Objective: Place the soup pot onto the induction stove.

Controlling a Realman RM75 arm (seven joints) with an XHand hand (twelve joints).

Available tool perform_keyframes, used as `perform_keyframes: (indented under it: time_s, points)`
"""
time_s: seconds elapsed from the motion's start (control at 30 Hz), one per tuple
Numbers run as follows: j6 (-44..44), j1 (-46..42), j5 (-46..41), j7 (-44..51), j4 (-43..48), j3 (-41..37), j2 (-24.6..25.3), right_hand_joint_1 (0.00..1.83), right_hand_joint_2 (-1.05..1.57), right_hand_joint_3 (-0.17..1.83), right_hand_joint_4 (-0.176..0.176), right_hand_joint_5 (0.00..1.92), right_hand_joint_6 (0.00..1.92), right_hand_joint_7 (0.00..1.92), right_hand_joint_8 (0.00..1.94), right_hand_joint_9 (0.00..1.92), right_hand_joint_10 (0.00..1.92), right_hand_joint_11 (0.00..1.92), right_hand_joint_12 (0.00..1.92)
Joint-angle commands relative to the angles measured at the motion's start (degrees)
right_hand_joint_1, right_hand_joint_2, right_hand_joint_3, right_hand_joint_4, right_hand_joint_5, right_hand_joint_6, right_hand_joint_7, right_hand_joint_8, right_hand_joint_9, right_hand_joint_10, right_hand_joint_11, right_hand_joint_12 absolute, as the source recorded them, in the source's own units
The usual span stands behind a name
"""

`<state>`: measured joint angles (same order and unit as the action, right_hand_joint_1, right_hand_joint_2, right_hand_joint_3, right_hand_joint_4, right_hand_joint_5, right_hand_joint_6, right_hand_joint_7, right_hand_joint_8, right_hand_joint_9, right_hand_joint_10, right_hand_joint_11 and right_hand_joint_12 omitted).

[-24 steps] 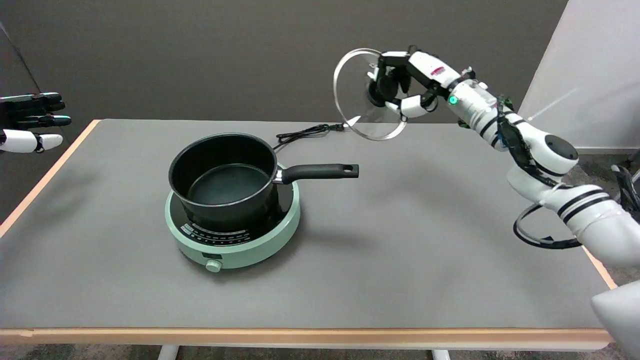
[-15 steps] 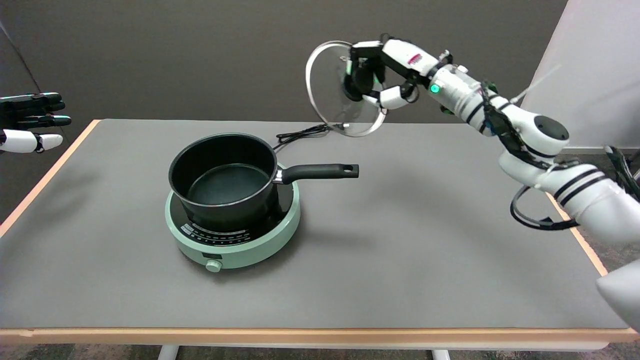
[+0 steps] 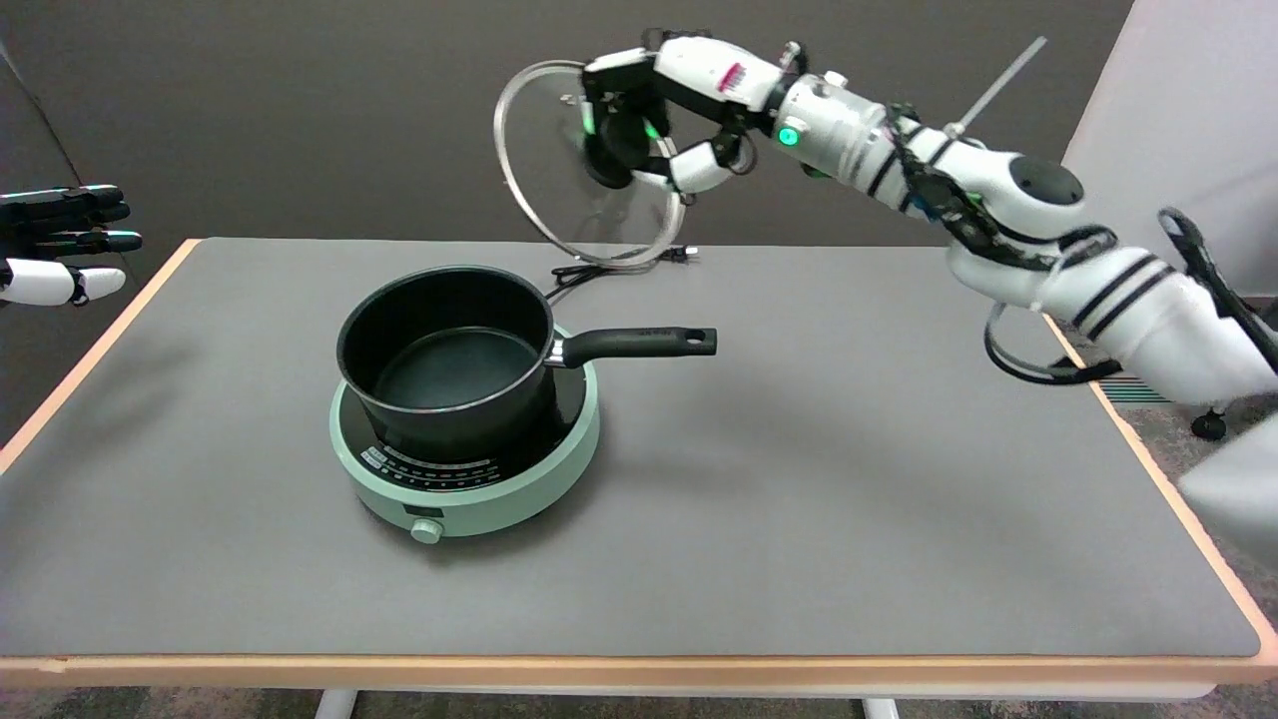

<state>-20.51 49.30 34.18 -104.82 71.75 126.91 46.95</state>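
A black soup pot [image 3: 446, 358] stands uncovered on the mint-green induction stove [image 3: 465, 460], left of the table's middle, its long black handle [image 3: 639, 343] pointing right. High over the table's far side, my right hand [image 3: 666, 112] holds a glass lid [image 3: 552, 178] by its black knob. The lid is tilted almost on edge in the air, above and to the right of the pot. Its lower rim hangs in the air to the right of the pot.
The stove's black power cord [image 3: 603, 266] trails along the table's far edge behind the pot. The idle left hand [image 3: 57, 243] hangs still at the picture's upper left. My right arm crosses over the table's right side.
My right hand has carried the glass lid to the left and upward, from over the table's far right to a spot nearly above the pot. Pot and stove have stayed put.
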Motion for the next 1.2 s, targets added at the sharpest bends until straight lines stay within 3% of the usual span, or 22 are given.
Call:
perform_keyframes:
  time_s: [0.03,0.37,0.9,1.0,1.2]
  points:
    - [-9.19,21.24,2.06,-1.56,-10.89,21.62,9.9,1.35,0.86,0.66,0.176,0.5,1.51,0.85,1.4,0.79,1.82,0.57,1.62]
    - [-11.68,25.18,10.11,-5.1,-14.07,21.62,14.51,1.35,0.87,0.65,0.176,0.51,1.5,0.84,1.41,0.79,1.83,0.59,1.59]
    - [-9.62,24.89,13.23,-4.67,-12.07,20.74,15.61,1.35,0.86,0.65,0.176,0.51,1.51,0.85,1.39,0.8,1.8,0.6,1.58]
    - [-14.34,24.14,20.06,-6.33,-12.68,15.86,17.19,1.35,0.86,0.65,0.176,0.51,1.51,0.86,1.39,0.8,1.79,0.6,1.58]
    - [-15.18,21.91,35.34,-18.37,-9.9,9.95,18.62,1.35,0.86,0.65,0.176,0.5,1.52,0.85,1.4,0.79,1.81,0.6,1.58]
